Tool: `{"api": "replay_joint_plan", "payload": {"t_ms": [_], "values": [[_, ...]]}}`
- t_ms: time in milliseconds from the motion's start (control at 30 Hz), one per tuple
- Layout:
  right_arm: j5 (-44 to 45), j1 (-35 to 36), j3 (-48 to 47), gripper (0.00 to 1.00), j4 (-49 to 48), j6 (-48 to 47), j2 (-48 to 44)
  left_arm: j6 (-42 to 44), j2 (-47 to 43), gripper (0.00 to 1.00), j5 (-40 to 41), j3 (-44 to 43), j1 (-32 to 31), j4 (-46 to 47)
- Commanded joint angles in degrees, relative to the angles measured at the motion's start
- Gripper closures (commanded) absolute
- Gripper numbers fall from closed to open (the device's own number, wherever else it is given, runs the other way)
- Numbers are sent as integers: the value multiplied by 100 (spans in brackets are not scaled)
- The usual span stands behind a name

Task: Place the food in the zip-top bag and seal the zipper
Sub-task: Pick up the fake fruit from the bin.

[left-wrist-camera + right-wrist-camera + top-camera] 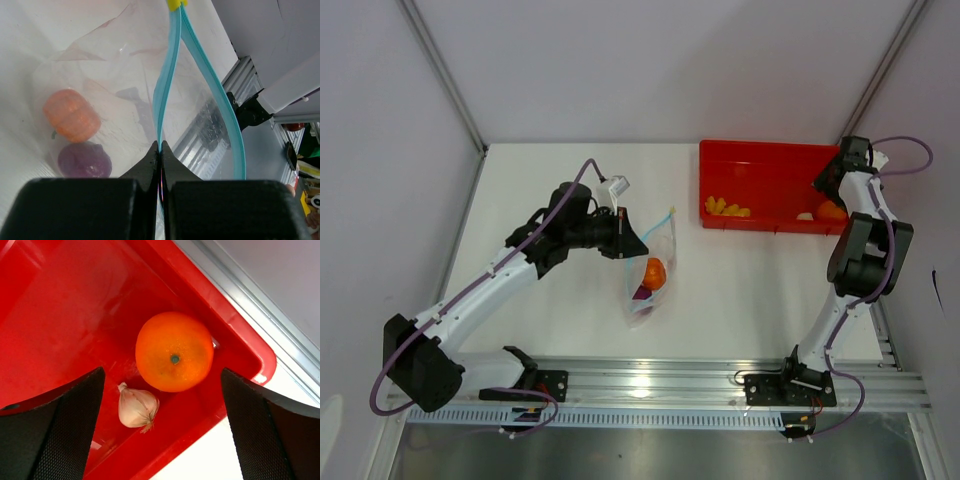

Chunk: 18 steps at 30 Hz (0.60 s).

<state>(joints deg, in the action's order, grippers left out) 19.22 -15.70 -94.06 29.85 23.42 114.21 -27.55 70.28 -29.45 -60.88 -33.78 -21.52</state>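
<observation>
The clear zip-top bag lies mid-table with its mouth parted. An orange pumpkin piece and a purple-grey round piece sit inside it. My left gripper is shut on one side of the light blue zipper at the bag's mouth, and the other side bows away. My right gripper hangs open over the right corner of the red tray. Its fingers straddle the orange ball and a small whitish garlic piece without touching them. Yellow chunks lie at the tray's left end.
The red tray stands at the back right of the white table. An aluminium rail carrying both arm bases runs along the near edge. Grey walls enclose the table at the back and both sides.
</observation>
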Motion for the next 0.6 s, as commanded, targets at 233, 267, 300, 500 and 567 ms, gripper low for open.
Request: {"api": "replay_joint_plan", "payload": {"t_ms": [233, 267, 300, 500, 567], "values": [[73, 50, -235, 10, -269, -162, 461, -14, -120, 100, -228, 6, 29, 166], [73, 59, -244, 11, -295, -197, 488, -13, -111, 100, -228, 6, 38, 165], [73, 67, -253, 13, -356, -232, 540, -22, -111, 99, -228, -2, 38, 165], [169, 85, -490, 18, -128, -189, 786, -31, -67, 99, -298, -20, 29, 148], [231, 111, -560, 19, -146, -285, 909, -22, -111, 99, -281, -3, 29, 104]]}}
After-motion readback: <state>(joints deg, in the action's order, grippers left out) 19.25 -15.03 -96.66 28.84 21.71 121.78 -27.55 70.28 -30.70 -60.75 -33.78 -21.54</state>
